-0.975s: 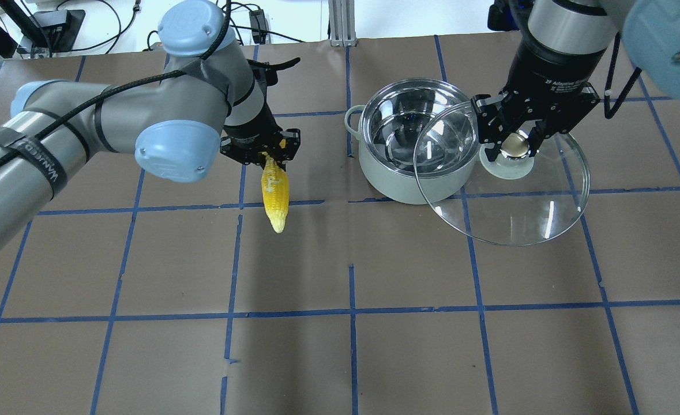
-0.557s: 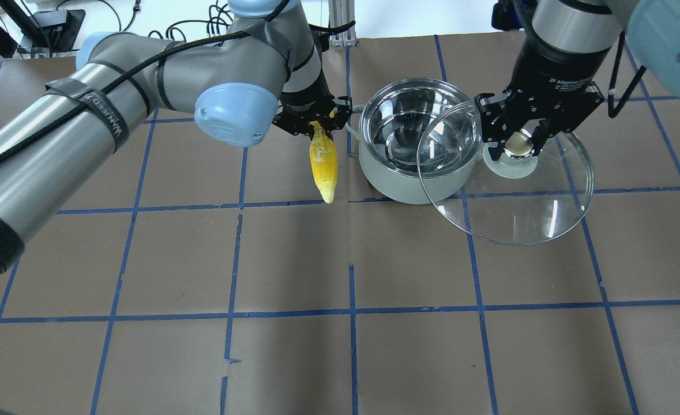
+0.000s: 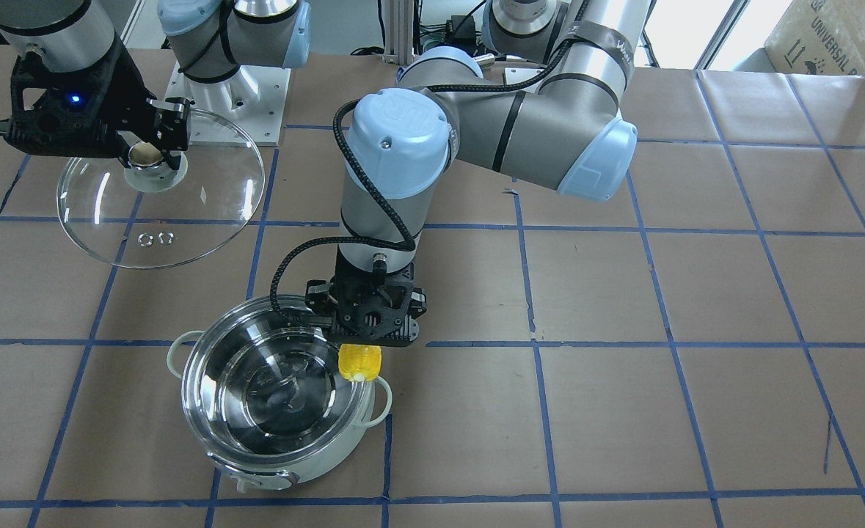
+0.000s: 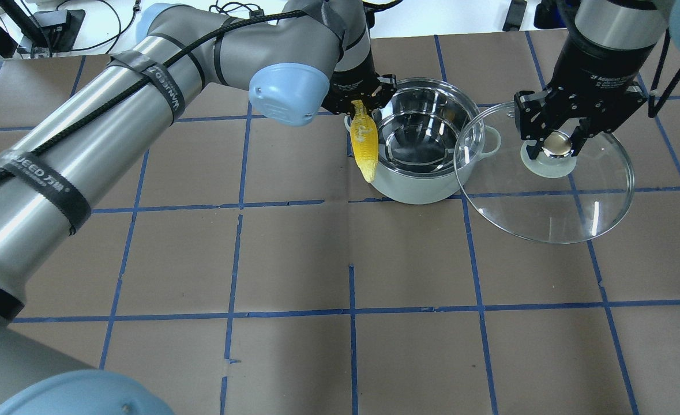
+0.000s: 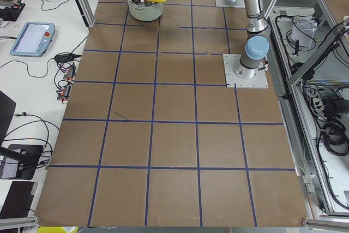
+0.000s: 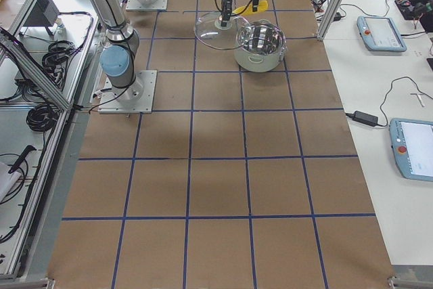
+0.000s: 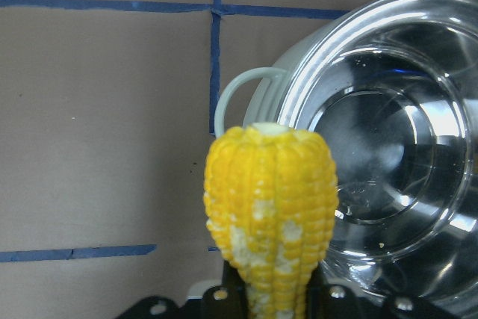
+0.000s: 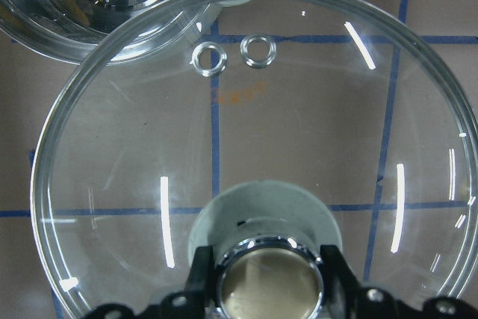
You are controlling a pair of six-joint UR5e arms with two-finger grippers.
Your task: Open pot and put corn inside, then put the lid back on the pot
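Observation:
The pot (image 4: 414, 193) stands open, its steel inside empty; it also shows in the front view (image 3: 315, 458). My left gripper (image 4: 358, 105) is shut on the thick end of the yellow corn (image 4: 365, 147), which is nearly level, tip towards me, at the pot's left rim, above the loop handle (image 7: 239, 95). The left wrist view shows the corn (image 7: 272, 207) beside the rim. My right gripper (image 4: 556, 147) is shut on the knob of the glass lid (image 4: 547, 202). It holds the lid in the air right of the pot, the lid's edge overlapping the pot's right handle. The lid (image 8: 299, 125) shows its two vent rings.
Brown paper with a blue tape grid (image 4: 351, 314) covers the table. My left arm (image 4: 143, 104) stretches across the table's left half towards the pot. The arm bases (image 3: 227, 95) stand at the robot's edge. Tablets and cables lie beyond the table's edge (image 6: 382, 32).
My left gripper has carried the corn rightward and farther from me, from left of the pot to its left rim. My right gripper has moved the lid rightward, uncovering more of the pot.

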